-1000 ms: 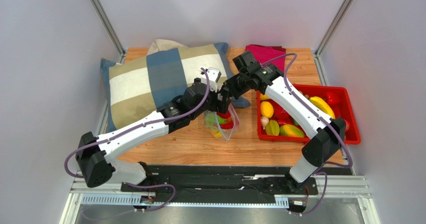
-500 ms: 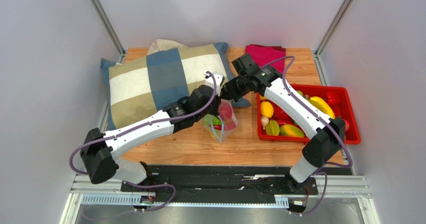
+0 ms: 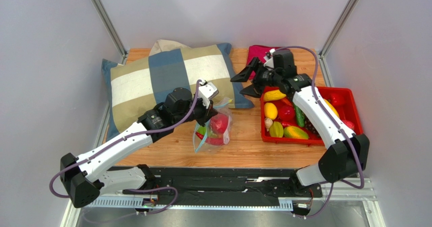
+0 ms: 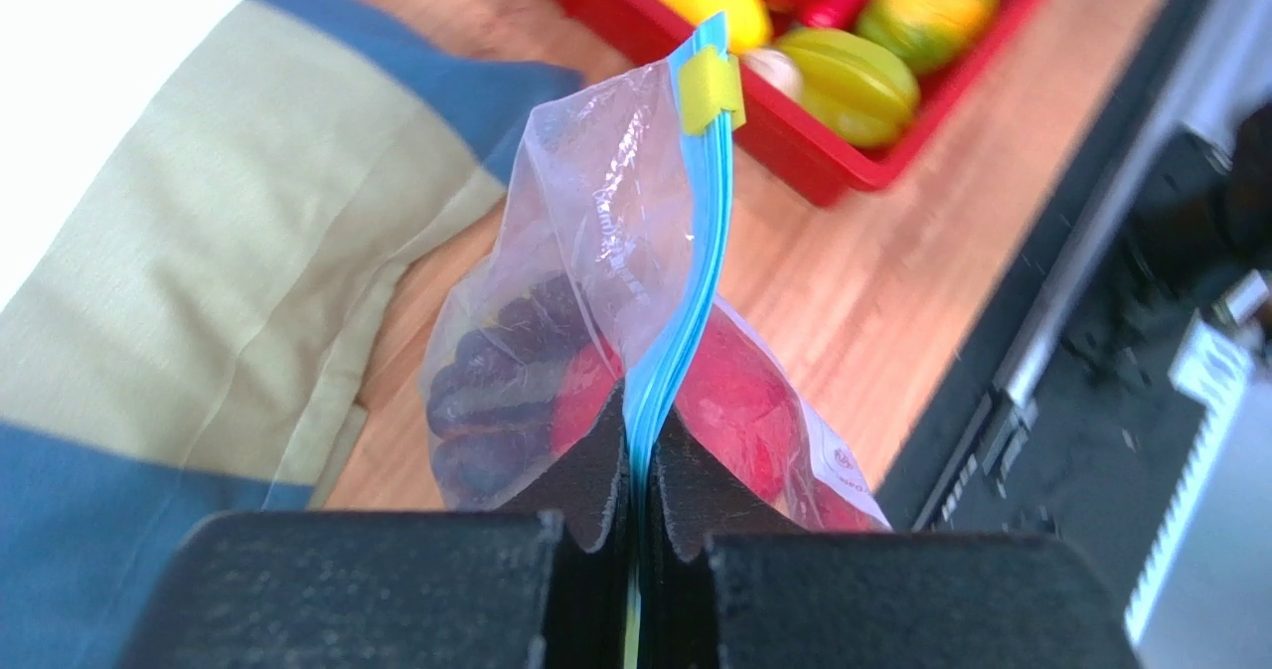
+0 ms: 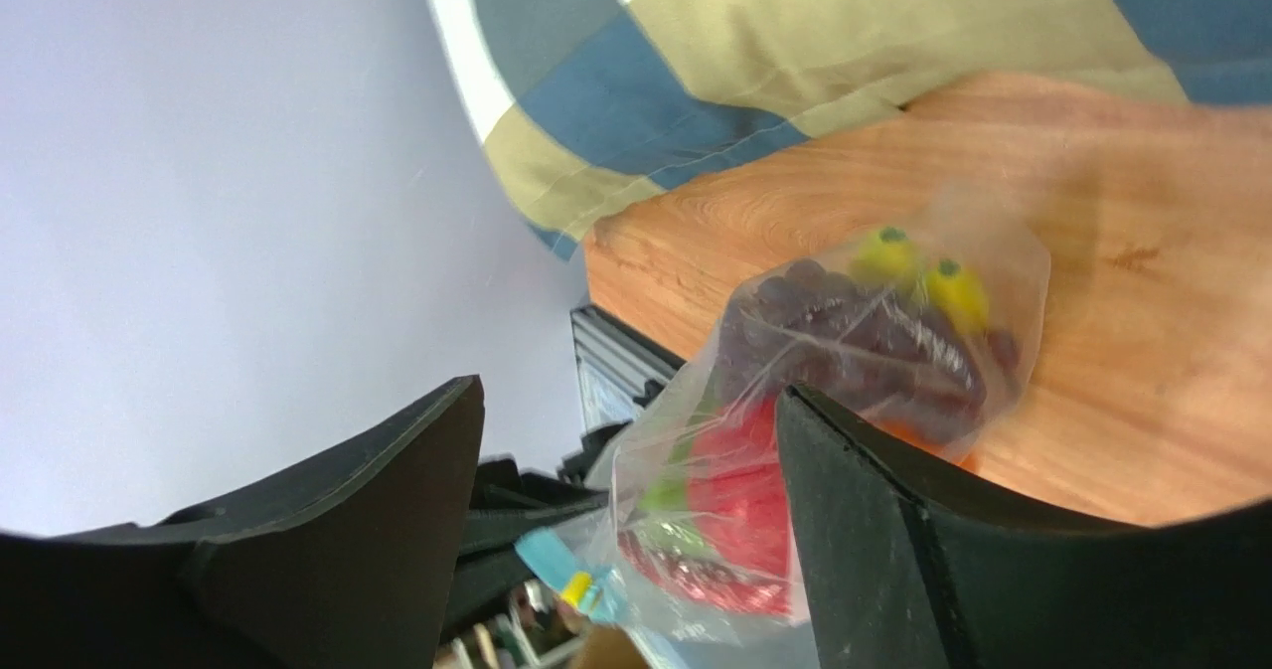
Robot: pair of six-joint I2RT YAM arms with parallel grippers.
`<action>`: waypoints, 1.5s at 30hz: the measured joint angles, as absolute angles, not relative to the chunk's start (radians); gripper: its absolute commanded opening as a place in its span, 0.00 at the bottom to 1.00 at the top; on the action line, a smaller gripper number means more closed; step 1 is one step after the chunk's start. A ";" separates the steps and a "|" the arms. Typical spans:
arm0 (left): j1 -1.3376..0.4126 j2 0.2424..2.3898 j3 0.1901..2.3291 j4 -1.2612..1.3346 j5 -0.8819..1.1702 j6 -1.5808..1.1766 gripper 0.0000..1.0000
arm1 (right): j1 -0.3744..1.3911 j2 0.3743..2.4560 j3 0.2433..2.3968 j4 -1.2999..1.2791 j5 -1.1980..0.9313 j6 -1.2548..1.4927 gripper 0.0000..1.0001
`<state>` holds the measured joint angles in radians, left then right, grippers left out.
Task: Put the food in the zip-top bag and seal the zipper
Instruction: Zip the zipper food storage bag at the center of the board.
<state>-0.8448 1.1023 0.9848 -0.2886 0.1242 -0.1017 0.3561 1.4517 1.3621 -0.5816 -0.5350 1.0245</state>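
Pinching the zipper [image 4: 690,252] mid-table, left gripper [image 4: 639,446] clamps shut on the bag [image 3: 213,128]; apple [image 4: 747,401] and grapes [image 4: 493,401] inside. Right gripper [image 3: 242,84] gapes empty at far left of tray [image 3: 357,136]. More fruit [image 3: 284,126] lies there; seal uncertain.

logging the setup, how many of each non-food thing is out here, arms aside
plaid pillow: 1
cream fabric behind it: 1
magenta cloth: 1
red tray: 1
zip-top bag: 1
total: 5
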 measured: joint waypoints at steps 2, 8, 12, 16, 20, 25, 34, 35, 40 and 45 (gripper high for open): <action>-0.821 1.089 0.985 -0.306 0.233 -0.049 0.00 | 0.296 1.425 1.331 -0.525 -0.653 0.921 0.75; -0.780 1.098 1.012 -0.389 0.531 0.152 0.00 | 0.208 1.325 1.249 -0.474 -0.873 0.365 0.79; -0.751 1.116 1.028 -0.428 0.675 0.242 0.00 | 0.218 1.173 1.128 -0.498 -1.006 -0.053 0.77; -0.700 1.151 1.049 -0.461 0.807 0.316 0.00 | 0.249 1.046 1.013 -0.509 -1.105 -0.364 0.69; -0.672 1.208 1.109 -0.530 0.918 0.419 0.00 | 0.307 1.027 0.964 -0.492 -1.136 -0.519 0.62; -0.670 1.229 1.121 -0.566 0.971 0.497 0.00 | 0.400 1.040 0.956 -0.443 -1.136 -0.620 0.57; -0.659 1.248 1.121 -0.566 0.999 0.526 0.00 | 0.485 1.060 0.956 -0.437 -1.133 -0.746 0.52; -0.657 1.248 1.121 -0.566 1.001 0.525 0.00 | 0.492 1.059 0.956 -0.444 -1.132 -0.761 0.51; -0.645 1.248 1.121 -0.564 1.016 0.522 0.00 | 0.522 1.060 0.954 -0.446 -1.114 -0.777 0.22; -0.644 1.248 1.121 -0.559 1.013 0.522 0.00 | 0.542 1.087 0.963 -0.434 -1.080 -0.747 0.00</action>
